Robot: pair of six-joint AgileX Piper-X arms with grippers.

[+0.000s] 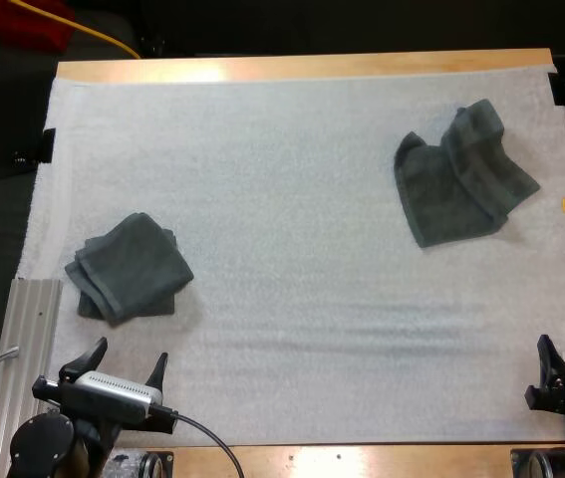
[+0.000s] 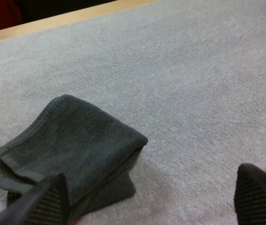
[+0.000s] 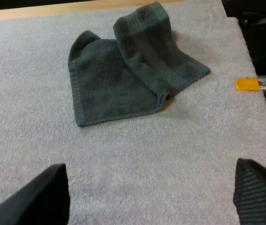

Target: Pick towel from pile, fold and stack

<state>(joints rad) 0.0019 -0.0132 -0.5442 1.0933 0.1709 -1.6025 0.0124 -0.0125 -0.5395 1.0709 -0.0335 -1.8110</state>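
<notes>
currently, left fingers wide apart near folded stack, right fingers wide apart facing crumpled towel

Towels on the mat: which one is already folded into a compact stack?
The folded stack near the left gripper, layered with squared edges; the crumpled towel, far right, lies loose with a flap draped over.

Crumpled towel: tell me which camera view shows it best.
The right wrist view: the crumpled towel lies close ahead, its overlapping flap and hems plain. The high view shows it smaller, toward the far right of the mat. The left wrist view faces the folded stack instead.
</notes>
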